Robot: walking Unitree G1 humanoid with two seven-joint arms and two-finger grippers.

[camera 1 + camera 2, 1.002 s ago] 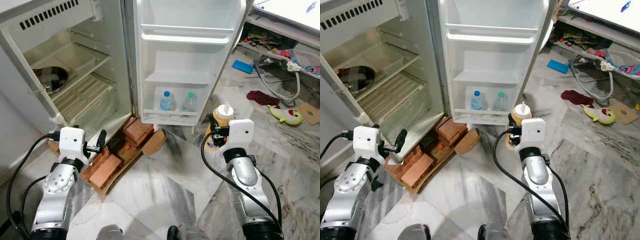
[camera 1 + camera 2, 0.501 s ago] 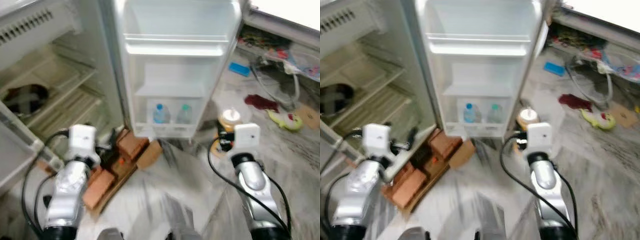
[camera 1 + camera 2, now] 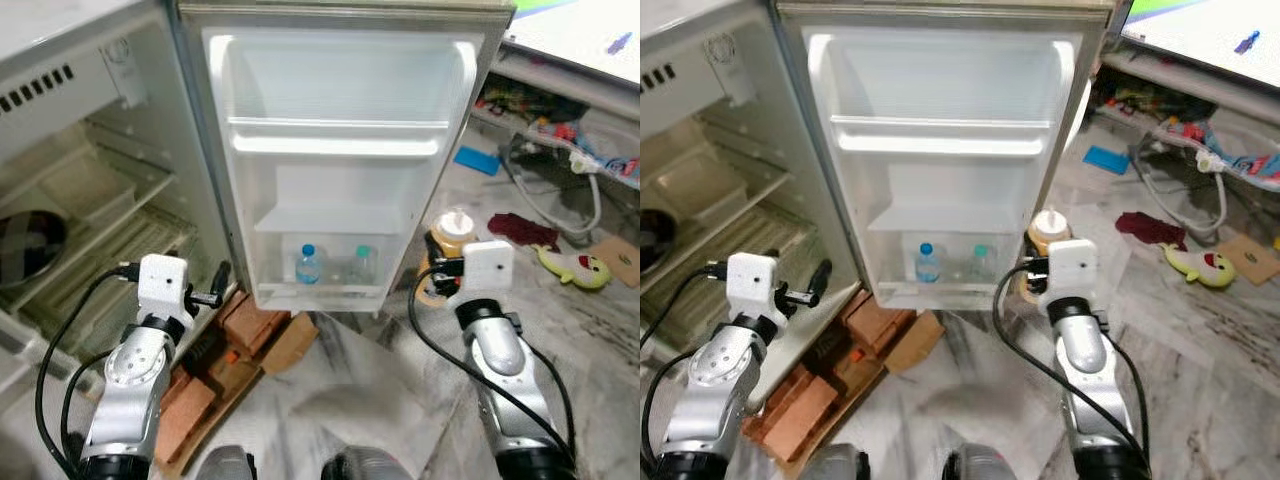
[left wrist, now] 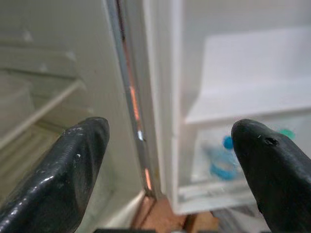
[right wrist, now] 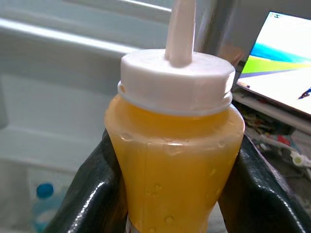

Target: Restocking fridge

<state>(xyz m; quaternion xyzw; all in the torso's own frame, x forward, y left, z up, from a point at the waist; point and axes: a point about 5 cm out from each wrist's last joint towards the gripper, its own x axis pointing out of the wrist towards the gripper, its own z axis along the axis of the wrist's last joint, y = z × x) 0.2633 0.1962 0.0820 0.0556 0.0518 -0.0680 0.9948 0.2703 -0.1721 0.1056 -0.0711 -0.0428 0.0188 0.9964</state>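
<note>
White-walled fridge (image 3: 90,190) stands open at left, its door (image 3: 345,150) swung out ahead, two water bottles (image 3: 308,264) on the lowest door shelf. Left gripper (image 4: 165,170), fingers spread and holding nothing, hovers near the hinge edge. Right gripper (image 5: 170,179) pinches an upright yellow squeeze bottle (image 5: 175,160), right of the door.

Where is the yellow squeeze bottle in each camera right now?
Left eye view: squeeze bottle right of the fridge door, just above the right tool.
Right eye view: same spot.
Right wrist view: close up, held between the fingers.
Left wrist view: not in it.
Shared landmark: blue-capped water bottle.
</note>
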